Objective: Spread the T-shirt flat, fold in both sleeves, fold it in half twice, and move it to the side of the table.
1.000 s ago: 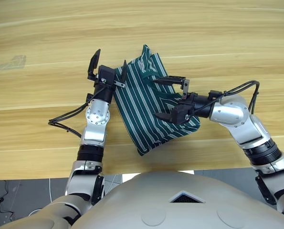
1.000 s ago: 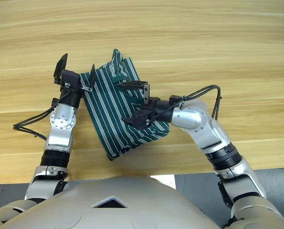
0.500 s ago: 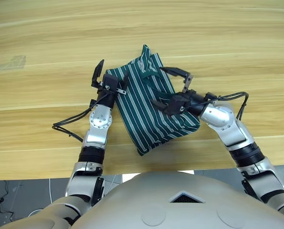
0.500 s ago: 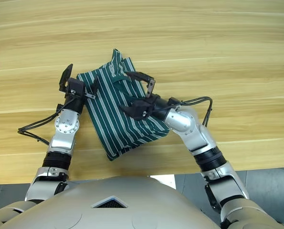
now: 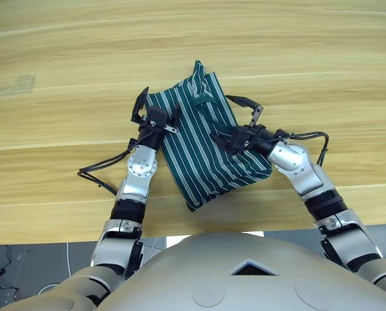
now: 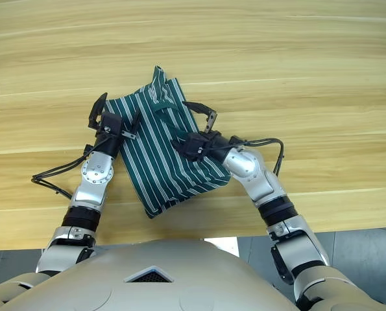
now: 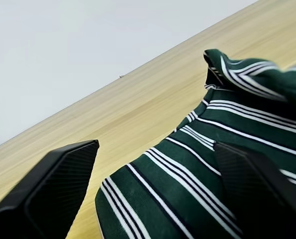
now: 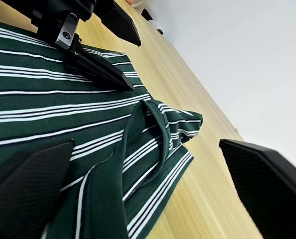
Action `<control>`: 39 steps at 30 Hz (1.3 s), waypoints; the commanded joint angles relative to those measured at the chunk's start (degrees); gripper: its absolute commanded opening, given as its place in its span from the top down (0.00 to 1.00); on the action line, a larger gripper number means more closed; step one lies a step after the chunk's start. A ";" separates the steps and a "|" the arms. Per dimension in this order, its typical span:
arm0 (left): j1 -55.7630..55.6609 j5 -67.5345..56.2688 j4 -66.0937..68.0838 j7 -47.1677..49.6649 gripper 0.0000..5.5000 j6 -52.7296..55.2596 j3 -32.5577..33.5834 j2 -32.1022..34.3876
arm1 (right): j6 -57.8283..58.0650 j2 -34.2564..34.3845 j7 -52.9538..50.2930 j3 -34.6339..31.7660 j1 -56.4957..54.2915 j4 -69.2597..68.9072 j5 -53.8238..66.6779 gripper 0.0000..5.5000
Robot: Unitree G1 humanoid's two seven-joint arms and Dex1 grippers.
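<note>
Left eye view: folded green-and-white striped T-shirt (image 5: 199,162), long axis 11 to 5 o'clock; left jaws open at 10, right jaws open at 3 o'clock.

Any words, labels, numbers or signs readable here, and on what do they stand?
None can be read.
The shirt shows only white stripes on green, no print or tag.
The table is plain wood grain; its faint grey patch carries nothing legible.
</note>
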 commanded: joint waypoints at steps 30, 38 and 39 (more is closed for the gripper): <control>0.15 0.98 1.04 1.37 0.22 -1.15 -0.48 0.38 | 15.23 8.58 -5.21 2.71 -0.35 -3.74 -5.79 0.02; 0.18 1.18 1.26 1.81 0.22 -1.07 -0.82 -0.29 | 21.25 10.98 -8.09 3.53 0.14 -4.06 -8.31 0.02; 0.18 1.18 1.41 1.87 0.22 -1.12 -0.85 -0.31 | 21.43 10.85 -9.06 3.07 -0.28 -3.54 -8.70 0.02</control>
